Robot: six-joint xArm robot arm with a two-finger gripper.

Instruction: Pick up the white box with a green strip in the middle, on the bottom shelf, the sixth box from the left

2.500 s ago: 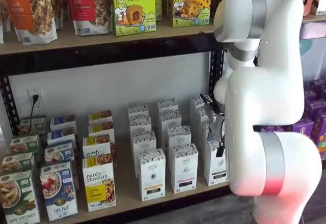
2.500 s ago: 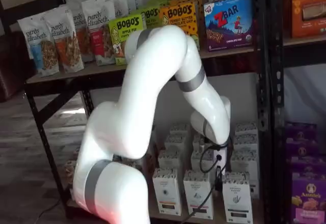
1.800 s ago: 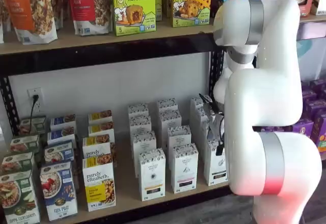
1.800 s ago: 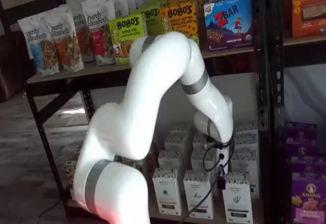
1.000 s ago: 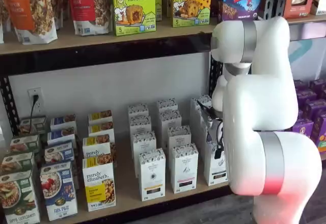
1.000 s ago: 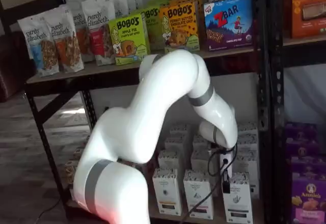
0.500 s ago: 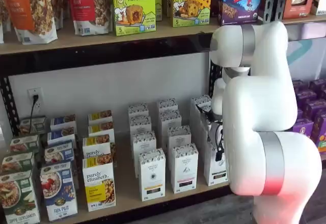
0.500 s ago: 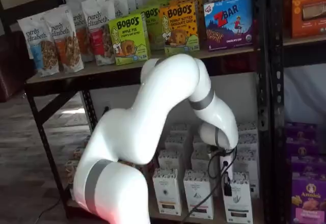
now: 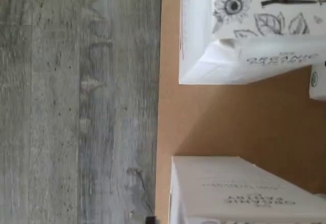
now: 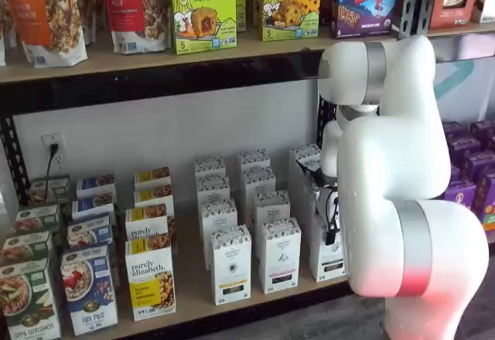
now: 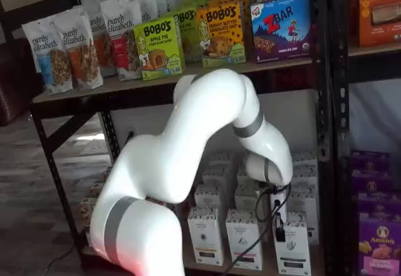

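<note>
Down at the bottom shelf (image 10: pixel 193 297), the gripper (image 11: pixel 277 222) hangs against the white box (image 11: pixel 292 244); whether its fingers grip it cannot be told.

In a shelf view, four green boxes (image 10: pixel 27 297), four blue boxes (image 10: pixel 89 290), four yellow-panelled boxes (image 10: pixel 151 278) and at least ten white boxes (image 10: pixel 323 261), with more perhaps hidden behind the one arm (image 10: pixel 402 162); above, two Bobo's boxes (image 10: pixel 203 8) and one Z Bar box (image 10: pixel 370 0)

bottom shelf (image 10: pixel 193 290) | pale board | white box (image 10: pixel 328 251) front row, 3 o'clock end | purely elizabeth boxes (image 10: pixel 151 278) 9 o'clock side
</note>
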